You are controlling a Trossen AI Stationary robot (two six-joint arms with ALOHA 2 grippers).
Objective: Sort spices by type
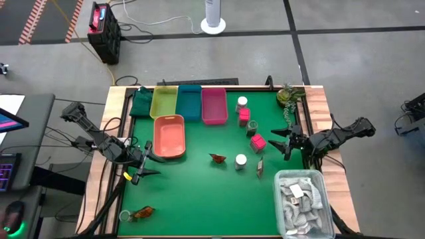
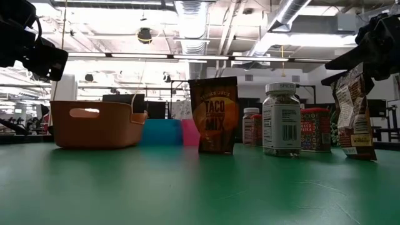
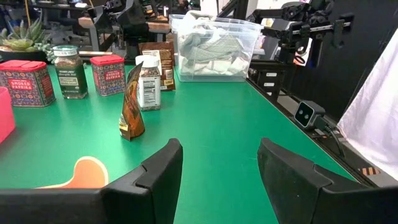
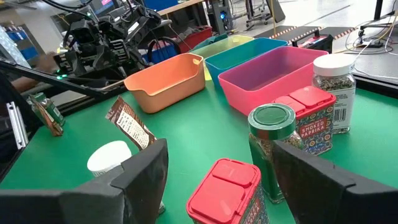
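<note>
The spices stand right of the table's middle. Two white-capped jars (image 1: 242, 103) (image 1: 240, 160), two pink boxes (image 1: 244, 114) (image 1: 257, 142), a green-lidded jar (image 1: 252, 126) and two red-brown sachets (image 1: 217, 158) (image 1: 259, 167) all rest upright on their bases. A third sachet (image 1: 143, 212) stands at the near left corner. My left gripper (image 1: 143, 162) (image 3: 217, 165) hovers open beside the orange tray, facing a sachet (image 3: 132, 102). My right gripper (image 1: 282, 139) (image 4: 221, 158) hovers open just right of the nearer pink box (image 4: 227, 193) and touches nothing.
Yellow (image 1: 164, 101), teal (image 1: 190, 101) and pink (image 1: 214, 105) trays line the far edge, with an orange tray (image 1: 169, 136) in front of them. A clear bin of grey rags (image 1: 302, 202) fills the near right corner. A potted plant (image 1: 287, 95) stands at the far right corner.
</note>
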